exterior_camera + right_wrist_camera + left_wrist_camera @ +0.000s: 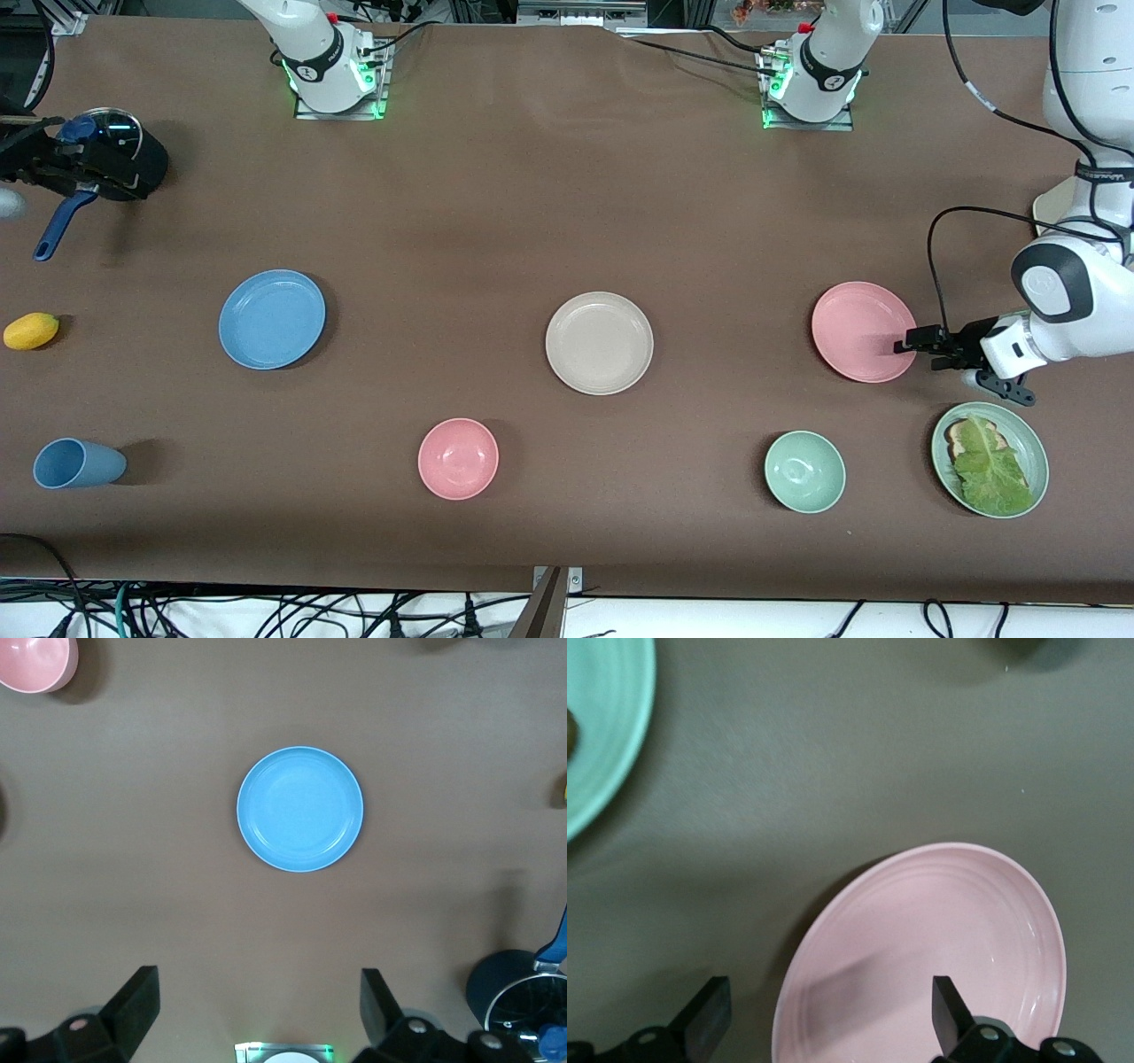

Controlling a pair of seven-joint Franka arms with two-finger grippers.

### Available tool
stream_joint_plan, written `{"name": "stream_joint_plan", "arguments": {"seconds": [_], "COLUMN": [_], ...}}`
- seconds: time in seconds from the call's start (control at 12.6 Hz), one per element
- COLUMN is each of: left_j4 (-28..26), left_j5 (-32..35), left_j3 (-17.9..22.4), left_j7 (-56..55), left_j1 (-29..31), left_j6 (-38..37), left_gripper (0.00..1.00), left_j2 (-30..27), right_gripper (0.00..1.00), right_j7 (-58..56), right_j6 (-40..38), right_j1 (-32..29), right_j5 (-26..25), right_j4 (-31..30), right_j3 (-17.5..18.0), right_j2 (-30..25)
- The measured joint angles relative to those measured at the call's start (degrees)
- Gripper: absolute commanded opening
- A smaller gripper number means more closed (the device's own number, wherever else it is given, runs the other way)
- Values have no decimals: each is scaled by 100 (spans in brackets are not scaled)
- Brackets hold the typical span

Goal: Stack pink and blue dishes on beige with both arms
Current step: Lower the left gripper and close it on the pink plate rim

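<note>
Now the left gripper [905, 344] is hovering, fingers spread, at the round matte pink plate's [862, 330] rim; the right gripper [257, 1010] is hanging, fingers apart, above the light blue plate [272, 319]; the cream-beige plate [599, 342] is lying between both.

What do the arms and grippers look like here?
White, rounded Franka links with dark grey joint bands, visible on the left arm. Black cables loop along it; a small logo marks the joint cap. Bases glow green, with red tabs above. The left gripper is slim and black, with flat black jaws.
</note>
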Motion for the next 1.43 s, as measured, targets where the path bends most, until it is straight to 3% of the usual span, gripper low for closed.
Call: {"name": "stream_joint_plan", "arguments": {"seconds": [0.55,1.19,1.27,1.43], "left_j4": [-237,-435,-453,-474], "left_j5": [-276,-513,-532,-599], "left_j3": [267,278,278,276], "left_j7": [560,285,211,94], "left_j1": [258,271,271,271], "left_j6": [-99,-144,-151,-156], "left_gripper": [99,95,92,67], "left_j2": [-4,-4,-4,-5], "right_gripper": [100,100,100,100], "right_j7": [0,0,0,0], "right_j6": [-7,-13,-14,-15], "right_j1": [-3,-4,-4,-4], "right_j5": [2,5,5,5], "right_j4": [0,0,0,0], "right_j3": [-11,-24,-24,-24], "right_j2": [1,2,2,3]}}
